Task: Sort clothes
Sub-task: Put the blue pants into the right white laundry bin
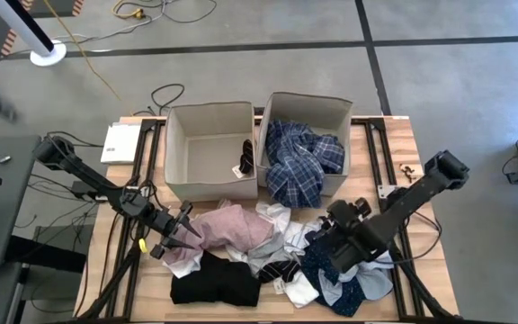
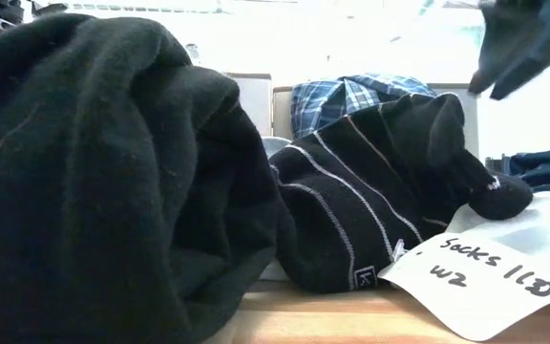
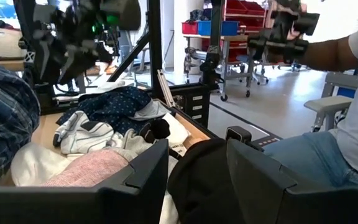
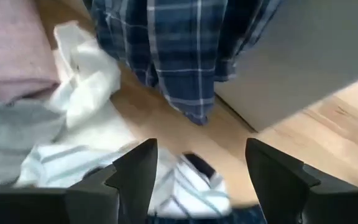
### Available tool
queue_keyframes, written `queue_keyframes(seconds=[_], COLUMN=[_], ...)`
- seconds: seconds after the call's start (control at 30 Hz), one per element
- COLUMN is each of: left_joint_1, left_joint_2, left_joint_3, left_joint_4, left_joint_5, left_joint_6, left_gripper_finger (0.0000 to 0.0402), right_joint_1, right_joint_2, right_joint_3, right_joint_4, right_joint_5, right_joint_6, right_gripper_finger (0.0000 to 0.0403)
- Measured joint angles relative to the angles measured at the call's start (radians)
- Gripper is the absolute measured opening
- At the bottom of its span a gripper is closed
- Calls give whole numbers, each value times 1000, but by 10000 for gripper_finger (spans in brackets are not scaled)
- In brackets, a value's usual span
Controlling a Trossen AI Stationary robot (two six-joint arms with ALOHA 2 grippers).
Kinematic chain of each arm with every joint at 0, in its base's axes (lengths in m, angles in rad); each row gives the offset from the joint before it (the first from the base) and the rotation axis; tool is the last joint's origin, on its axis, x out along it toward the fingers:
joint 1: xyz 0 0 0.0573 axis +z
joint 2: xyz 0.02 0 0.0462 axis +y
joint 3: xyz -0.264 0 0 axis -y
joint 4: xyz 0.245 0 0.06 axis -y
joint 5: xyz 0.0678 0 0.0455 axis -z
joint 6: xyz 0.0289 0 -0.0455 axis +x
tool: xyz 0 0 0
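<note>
The clothes lie heaped on the near half of the table: a pink one [image 1: 232, 225], a white one [image 1: 277, 219], a black one [image 1: 214, 283], a navy dotted one [image 1: 331, 270] and a light blue one [image 1: 367, 283]. A blue plaid shirt [image 1: 299, 162] fills the right beige box [image 1: 335, 112] and hangs over its wall [image 4: 185, 56]. A black striped sock [image 2: 370, 191] rests on the table. My left gripper [image 1: 183, 236] stands open and level at the pink garment's left edge. My right gripper [image 4: 201, 174] hovers open above white striped cloth [image 4: 73, 165], in front of the right box.
The left beige box [image 1: 180, 148] holds one dark sock [image 1: 244, 157]. A white paper tag [image 2: 490, 272] lies by the striped sock. A white pad [image 1: 120, 142] sits at the table's far left corner. A seated person [image 3: 353, 99] is beyond the table's near edge.
</note>
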Motion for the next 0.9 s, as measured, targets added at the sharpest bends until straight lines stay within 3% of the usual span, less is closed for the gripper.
queue_keyframes(seconds=[0.3, 0.53, 0.63, 0.77, 0.9], left_joint_1=[0, 0, 0, 0, 0], left_joint_2=[0, 0, 0, 0, 0], left_joint_3=[0, 0, 0, 0, 0], left_joint_4=[-8, -7, -8, -16, -17], left_joint_5=[0, 0, 0, 0, 0], left_joint_6=[-11, -25, -27, -29, -30], left_gripper_finger=[158, 157, 158, 158, 158], right_joint_1=[-77, -179, -205, -214, -221], right_joint_2=[14, 14, 13, 13, -7], right_joint_3=[-227, -282, -283, -283, -265], right_joint_4=[374, 598, 740, 961, 1151], right_joint_5=[121, 229, 247, 256, 259], right_joint_6=[-79, -253, -414, -681, -907], right_gripper_finger=[260, 245, 184, 39, 11])
